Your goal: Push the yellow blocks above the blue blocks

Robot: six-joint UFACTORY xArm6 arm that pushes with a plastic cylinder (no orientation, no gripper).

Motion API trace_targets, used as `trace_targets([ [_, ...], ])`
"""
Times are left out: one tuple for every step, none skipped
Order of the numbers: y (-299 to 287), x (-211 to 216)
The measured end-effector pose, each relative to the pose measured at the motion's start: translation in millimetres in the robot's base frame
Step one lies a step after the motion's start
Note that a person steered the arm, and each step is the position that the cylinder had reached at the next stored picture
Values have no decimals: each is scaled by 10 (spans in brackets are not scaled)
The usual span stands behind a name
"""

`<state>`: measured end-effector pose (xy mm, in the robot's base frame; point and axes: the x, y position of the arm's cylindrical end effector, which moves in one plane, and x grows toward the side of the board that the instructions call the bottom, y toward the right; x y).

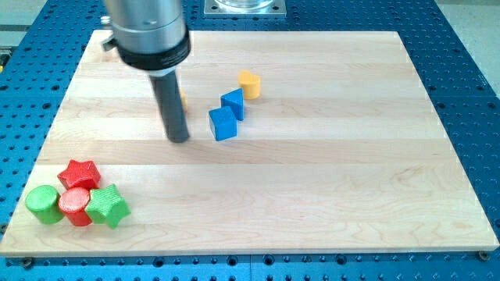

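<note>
My tip (179,139) rests on the wooden board left of the blue blocks. A blue cube (223,123) lies just to the tip's right, with a second blue block (233,104) touching it up and to the right. A yellow block (249,83) sits just above and right of that second blue block. A sliver of another yellow block (182,100) shows behind my rod, mostly hidden by it.
At the view's bottom left is a cluster: a red star (80,174), a red cylinder (75,204), a green cylinder (44,204) and a green star (107,207). The wooden board (328,179) lies on a blue perforated table.
</note>
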<state>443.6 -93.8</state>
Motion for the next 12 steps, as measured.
trace_targets([
  [421, -34],
  [305, -42],
  [-424, -168],
  [-679, -348],
  [272, -706],
  [606, -945],
  [598, -1093],
  [1195, -1501],
  [2599, -1559],
  [2697, -1158],
  [2516, -803],
  [2053, -861],
])
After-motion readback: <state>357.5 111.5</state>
